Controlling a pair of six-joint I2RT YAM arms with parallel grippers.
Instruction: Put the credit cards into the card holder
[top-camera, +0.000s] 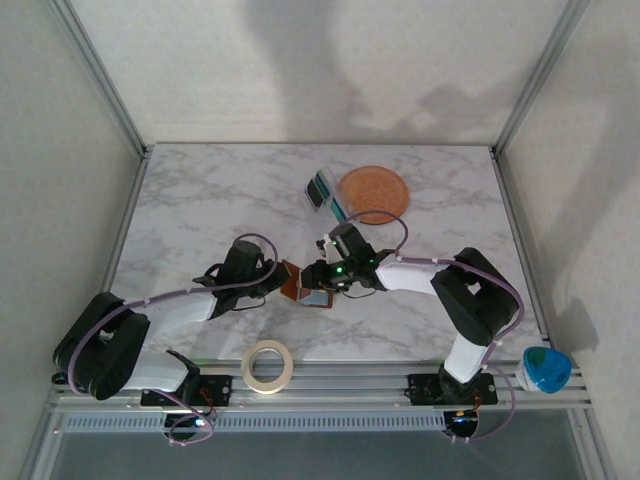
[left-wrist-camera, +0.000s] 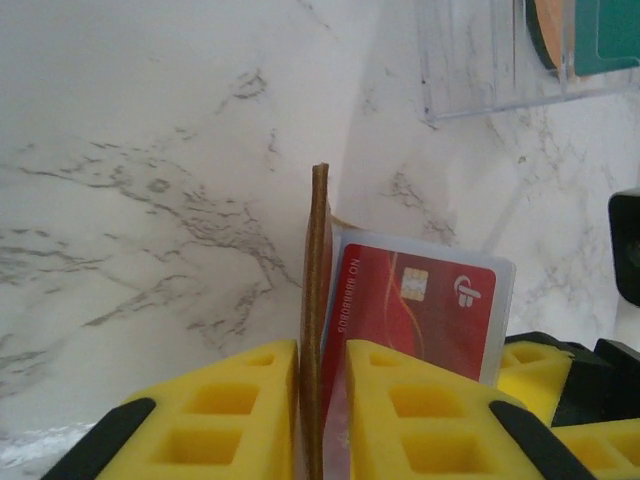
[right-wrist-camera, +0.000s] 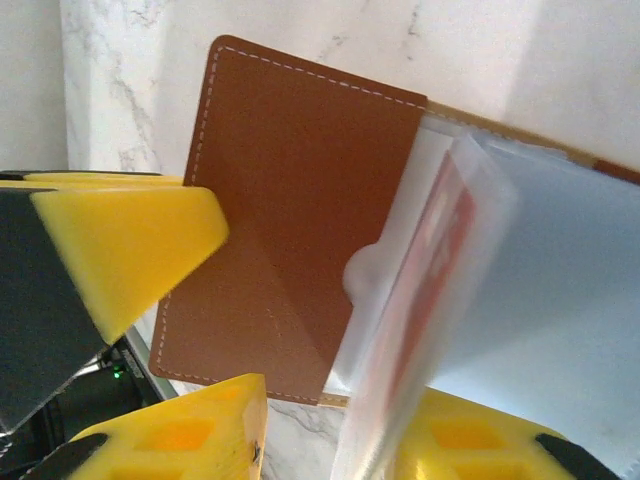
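Mid-table, left pincer (left-wrist-camera: 320, 400) clamps card holder (left-wrist-camera: 318, 320); red card (left-wrist-camera: 425, 315) numerals illegible; right pincer (top-camera: 335, 275) state unclear.

A robot test cell in a lab, by every sign: a marble-patterned table (top-camera: 200, 200) sits boxed in by plain pale walls (top-camera: 60, 150) and bare aluminium frame posts (top-camera: 100, 75), with slotted aluminium rails (top-camera: 320, 385) along the near edge where two arm bases are bolted (cables looping freely around them). A roll of tape (top-camera: 267, 365) lies on the rail, and nothing here looks homely or furnished.
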